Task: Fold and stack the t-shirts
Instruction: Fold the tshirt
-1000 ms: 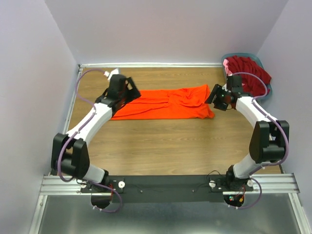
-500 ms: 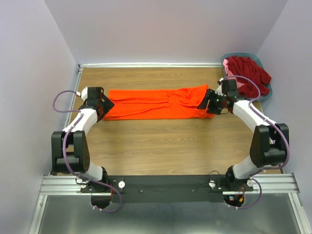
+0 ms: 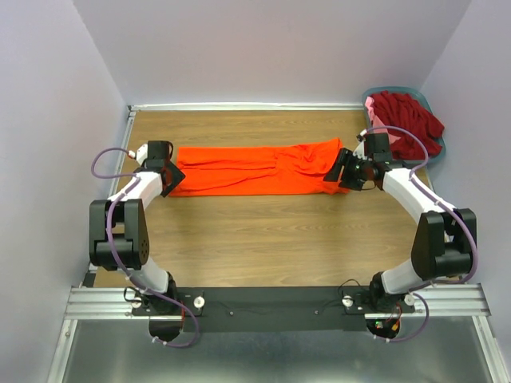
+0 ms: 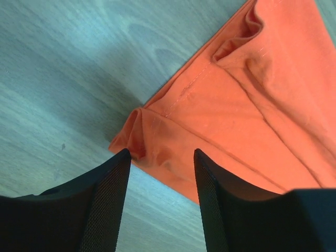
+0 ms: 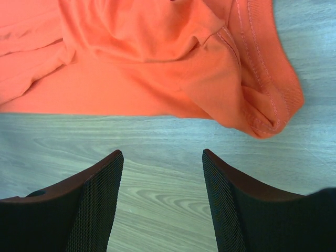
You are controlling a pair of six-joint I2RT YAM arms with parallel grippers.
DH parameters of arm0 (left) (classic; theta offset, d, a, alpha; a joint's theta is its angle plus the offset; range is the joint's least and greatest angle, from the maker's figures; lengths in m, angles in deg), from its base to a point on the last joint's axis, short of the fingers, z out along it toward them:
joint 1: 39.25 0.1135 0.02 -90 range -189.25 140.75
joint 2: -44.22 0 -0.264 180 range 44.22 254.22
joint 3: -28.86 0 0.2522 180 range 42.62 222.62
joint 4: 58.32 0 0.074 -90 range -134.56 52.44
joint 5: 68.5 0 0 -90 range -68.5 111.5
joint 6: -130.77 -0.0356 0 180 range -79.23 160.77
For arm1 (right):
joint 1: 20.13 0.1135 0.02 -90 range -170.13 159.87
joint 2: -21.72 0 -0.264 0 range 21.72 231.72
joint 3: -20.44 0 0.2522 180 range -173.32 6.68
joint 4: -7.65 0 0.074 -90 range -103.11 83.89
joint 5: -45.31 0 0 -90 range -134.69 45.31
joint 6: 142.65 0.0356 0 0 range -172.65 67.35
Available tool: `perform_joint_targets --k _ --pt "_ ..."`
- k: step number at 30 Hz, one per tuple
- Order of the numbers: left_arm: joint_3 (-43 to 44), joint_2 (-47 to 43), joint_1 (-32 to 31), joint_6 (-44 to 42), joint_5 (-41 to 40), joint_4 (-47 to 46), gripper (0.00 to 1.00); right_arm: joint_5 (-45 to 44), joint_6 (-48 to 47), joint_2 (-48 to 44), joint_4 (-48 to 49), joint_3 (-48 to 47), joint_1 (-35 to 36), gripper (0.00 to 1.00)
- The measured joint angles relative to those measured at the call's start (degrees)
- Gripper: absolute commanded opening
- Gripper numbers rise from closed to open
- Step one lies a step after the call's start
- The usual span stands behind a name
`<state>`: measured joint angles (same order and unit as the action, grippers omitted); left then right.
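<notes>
On the far left, the purple wall (image 3: 48, 175) stands close to the left arm (image 3: 136, 191), so there is little room on that side. The left gripper (image 3: 170, 177) sits low at the left end of the orange t-shirt (image 3: 255, 169). In the left wrist view its two black fingers (image 4: 105, 205) stand apart. The shirt's folded corner lies right at the gap between their tips, and they are not squeezing it. The shirt lies in a long flat band across the middle of the table (image 3: 263, 239). There is bare wood behind it and a lot more in front, which leaves plenty of open room. The right gripper (image 3: 345, 169) is at the shirt's right end. Its fingers are apart too, over bare wood just beside the shirt's thick hem, and they hold nothing. Farther right, in the back corner, a blue basket (image 3: 397, 88) holds a heap of dark red t-shirts (image 3: 407, 116) and a bit of a pink t-shirt (image 3: 371, 104). The basket sits near the right arm (image 3: 407, 187), so that side is tight. A second ago the left gripper was over the shirt, farther right — now it is at the shirt's left end. The shirt itself has not moved. The right gripper has only moved a little closer to the shirt.
</notes>
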<state>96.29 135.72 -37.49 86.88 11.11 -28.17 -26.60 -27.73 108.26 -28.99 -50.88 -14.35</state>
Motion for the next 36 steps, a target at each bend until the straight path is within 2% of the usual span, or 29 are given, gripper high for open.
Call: perform_joint_targets --k 2,5,6,8,11,12,13,24,26,27,29,33,36 --pt "0.8 0.7 0.0 0.0 -0.1 0.0 0.55 0.0 0.0 0.0 0.0 0.0 0.0 0.7" --pt "1.7 1.6 0.0 -0.1 -0.3 0.0 0.45 0.0 0.0 0.0 0.0 0.0 0.0 0.7" --pt "2.0 1.9 0.0 -0.2 -0.3 0.0 0.38 0.0 0.0 0.0 0.0 0.0 0.0 0.7" --pt "2.4 2.6 0.0 -0.4 -0.3 0.0 0.31 0.0 0.0 0.0 0.0 0.0 0.0 0.7" --pt "3.2 3.7 0.0 -0.5 -0.3 0.0 0.08 0.0 0.0 0.0 0.0 0.0 0.0 0.7" --pt "3.3 3.8 0.0 -0.7 -0.3 0.0 0.08 0.0 0.0 0.0 0.0 0.0 0.0 0.7" --pt "3.4 4.0 0.0 -0.6 -0.3 0.1 0.0 0.0 0.0 0.0 0.0 0.0 0.0 0.7" --pt "6.2 4.9 0.0 -2.0 -0.5 1.0 0.0 0.0 0.0 0.0 0.0 0.0 0.0 0.7" --pt "6.7 5.0 0.0 -2.2 -0.5 1.8 0.13 0.0 0.0 0.0 0.0 0.0 0.0 0.7" --pt "7.0 5.1 0.0 -2.4 -0.5 2.1 0.39 0.0 0.0 0.0 -0.1 0.0 0.0 0.7" --pt "7.0 4.9 0.0 -2.4 -0.6 2.6 0.52 0.0 0.0 -0.1 -0.2 0.0 0.0 0.7" --pt "4.3 1.6 0.0 -2.0 -1.6 3.5 0.59 0.0 0.0 -0.8 -0.5 0.0 0.0 0.7" --pt "2.7 -1.2 0.0 -1.6 -2.0 4.1 0.59 0.0 0.0 -1.1 -0.5 0.2 0.0 0.7"
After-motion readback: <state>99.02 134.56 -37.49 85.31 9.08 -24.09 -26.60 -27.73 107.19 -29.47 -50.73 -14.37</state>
